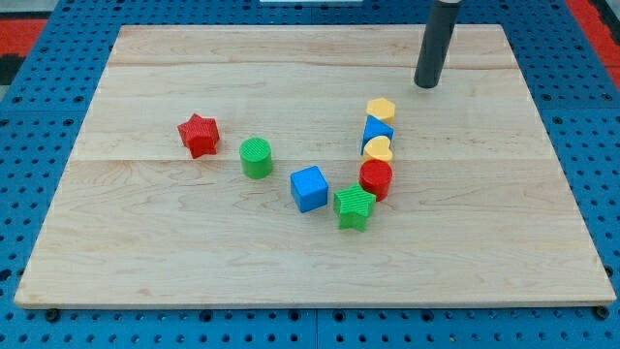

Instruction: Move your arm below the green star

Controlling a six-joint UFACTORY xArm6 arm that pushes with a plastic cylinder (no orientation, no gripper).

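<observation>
Though you scan every block and the bench [174, 262], writing: none legible.
Green star [355, 207]: smooth top, lying flat, lower centre of the frame, touching the red cylinder [376, 178] at its upper right, just right of the blue cube [309, 188].
End effector: bare rod, so you have no jaws to judge; my tip [426, 85] sits upper right.
Star versus tip: well apart, star lower left of it.
</observation>
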